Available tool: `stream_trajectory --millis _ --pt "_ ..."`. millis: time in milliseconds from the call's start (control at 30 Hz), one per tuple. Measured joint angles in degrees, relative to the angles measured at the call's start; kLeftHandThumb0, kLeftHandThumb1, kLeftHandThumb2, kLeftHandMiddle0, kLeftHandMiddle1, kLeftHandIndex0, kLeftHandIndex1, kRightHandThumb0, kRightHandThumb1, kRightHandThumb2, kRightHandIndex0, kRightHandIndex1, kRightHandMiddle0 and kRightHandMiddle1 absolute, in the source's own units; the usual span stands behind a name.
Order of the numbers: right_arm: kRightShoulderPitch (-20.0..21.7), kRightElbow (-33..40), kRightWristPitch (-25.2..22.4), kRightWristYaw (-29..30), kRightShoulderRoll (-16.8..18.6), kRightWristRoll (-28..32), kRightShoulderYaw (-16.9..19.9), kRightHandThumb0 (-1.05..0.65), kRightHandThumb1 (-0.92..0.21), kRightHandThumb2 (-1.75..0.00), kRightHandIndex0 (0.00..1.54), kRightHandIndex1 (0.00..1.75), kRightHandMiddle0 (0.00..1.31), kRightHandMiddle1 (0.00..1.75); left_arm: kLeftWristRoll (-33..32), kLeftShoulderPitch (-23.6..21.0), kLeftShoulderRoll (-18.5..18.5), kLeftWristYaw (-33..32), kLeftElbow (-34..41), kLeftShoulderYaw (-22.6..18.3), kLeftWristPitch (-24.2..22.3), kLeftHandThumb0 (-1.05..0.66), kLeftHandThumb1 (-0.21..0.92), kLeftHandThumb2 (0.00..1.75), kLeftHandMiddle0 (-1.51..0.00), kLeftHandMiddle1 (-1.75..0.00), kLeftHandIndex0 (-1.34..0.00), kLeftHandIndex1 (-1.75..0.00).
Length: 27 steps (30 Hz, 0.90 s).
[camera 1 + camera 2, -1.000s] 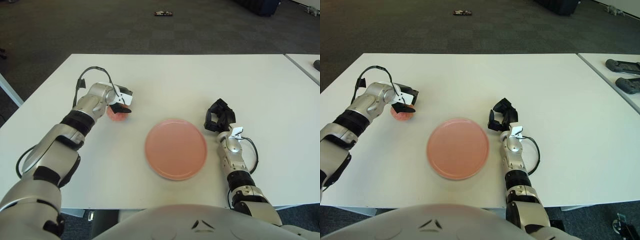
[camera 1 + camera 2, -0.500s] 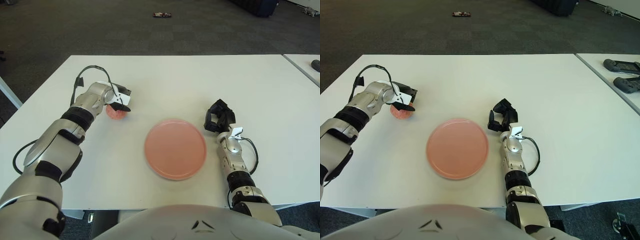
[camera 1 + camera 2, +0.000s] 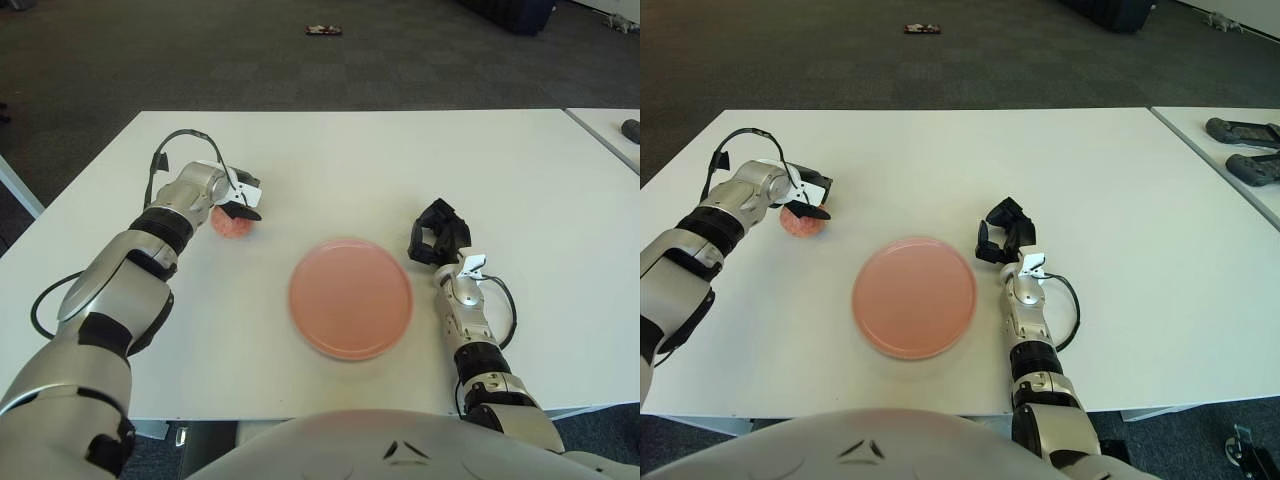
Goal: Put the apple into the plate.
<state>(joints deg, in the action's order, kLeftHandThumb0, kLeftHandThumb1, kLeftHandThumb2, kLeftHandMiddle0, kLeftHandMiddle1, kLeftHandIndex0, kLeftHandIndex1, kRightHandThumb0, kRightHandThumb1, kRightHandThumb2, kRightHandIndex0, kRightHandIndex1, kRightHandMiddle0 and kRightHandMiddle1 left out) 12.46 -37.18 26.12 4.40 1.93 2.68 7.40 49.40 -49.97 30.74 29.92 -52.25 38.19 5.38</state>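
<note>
Red apple (image 3: 232, 225) sits on the white desk (image 3: 330, 170) at far left, my left hand (image 3: 240, 203) draped over its top, fingers curled around it. Centre, I see the pink plate (image 3: 351, 297); beside its right edge my right hand (image 3: 436, 240), loosely curled, holds nothing.

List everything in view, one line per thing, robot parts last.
Apple: one, red, on the table left of the plate, under the left hand.
Plate: one, pink, middle of the table's near part, holding nothing.
Table: one, white, under everything.
Second table: one, white, at the right edge, with two dark devices on it.
Small dark thing: one, on the grey carpet beyond the table.
Left hand: over the apple, fingers on it.
Right hand: right of the plate, curled, holding nothing.
</note>
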Motion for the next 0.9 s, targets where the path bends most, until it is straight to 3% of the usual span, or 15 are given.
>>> stream_trajectory --millis 433,500,567,633,700,900 --pt "0.1 -0.1 -0.2 0.1 0.0 0.0 0.1 -0.49 -0.25 -1.39 1.20 1.75 0.66 1.75 0.0 -1.0 -0.2 -1.0 -1.8 0.6 1.7 -1.03 0.92 0.33 -1.24 -1.75 -1.06 -1.75" --pt "0.1 -0.1 -0.2 0.1 -0.1 0.0 0.1 -0.49 -0.25 -1.39 1.20 1.75 0.66 1.75 0.0 -0.6 0.0 -2.1 -1.1 0.3 1.5 -1.01 0.92 0.32 -1.24 -1.75 -1.05 -1.75" --pt "0.1 -0.2 -0.2 0.0 -0.1 0.0 0.1 -0.49 -0.25 -1.39 1.20 1.75 0.66 1.75 0.2 1.3 0.6 -4.2 2.3 -0.6 -0.4 -0.92 0.90 0.29 -1.22 -1.75 -0.90 -1.75" --pt "0.1 -0.3 -0.1 0.0 -0.2 0.0 0.2 -0.49 -0.25 -1.39 1.20 1.75 0.66 1.75 0.3 3.3 0.9 -6.3 5.4 -1.6 -2.7 -0.68 0.55 0.78 -1.19 -1.75 -0.85 -1.56" --pt "0.1 -0.4 -0.1 -0.1 -0.3 0.0 0.2 -0.49 -0.25 -1.39 1.21 1.75 0.66 1.75 0.4 4.7 0.8 -8.8 7.2 -2.2 -4.1 -0.59 0.43 0.94 -1.17 -1.75 -0.82 -1.51" --pt "0.1 -0.4 -0.1 -0.6 -0.4 0.2 0.3 -0.49 -0.25 -1.39 1.21 1.75 0.66 1.75 -0.1 8.9 1.4 -14.8 12.6 -5.6 -6.6 -0.48 0.37 1.04 -1.11 -1.75 -0.75 -1.47"
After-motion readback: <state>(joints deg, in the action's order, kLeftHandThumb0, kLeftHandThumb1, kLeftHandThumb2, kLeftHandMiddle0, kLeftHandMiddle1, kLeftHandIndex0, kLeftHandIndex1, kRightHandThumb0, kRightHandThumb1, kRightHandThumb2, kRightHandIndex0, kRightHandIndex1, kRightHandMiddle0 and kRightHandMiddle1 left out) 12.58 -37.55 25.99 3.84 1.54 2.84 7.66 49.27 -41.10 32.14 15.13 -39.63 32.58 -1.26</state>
